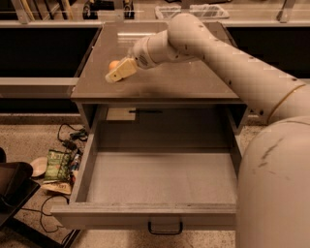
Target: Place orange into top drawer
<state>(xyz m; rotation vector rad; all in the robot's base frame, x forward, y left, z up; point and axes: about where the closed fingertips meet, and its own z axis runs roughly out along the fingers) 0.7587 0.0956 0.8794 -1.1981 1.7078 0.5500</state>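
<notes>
The orange (113, 64) sits on the left part of the cabinet top (189, 85), and only its upper part shows. My gripper (116, 75) is low over the cabinet top, right in front of the orange and partly covering it; I cannot tell whether it touches the fruit. My arm reaches in from the right. The top drawer (160, 179) is pulled fully out below the cabinet top and nothing lies inside. Its dark handle (165, 227) is at the centre of the front panel.
Cables and a green packet (58, 164) lie on the floor left of the drawer. A dark object (12, 191) is at the bottom left. White bins (193, 9) stand behind the cabinet. My arm's bulk fills the right side.
</notes>
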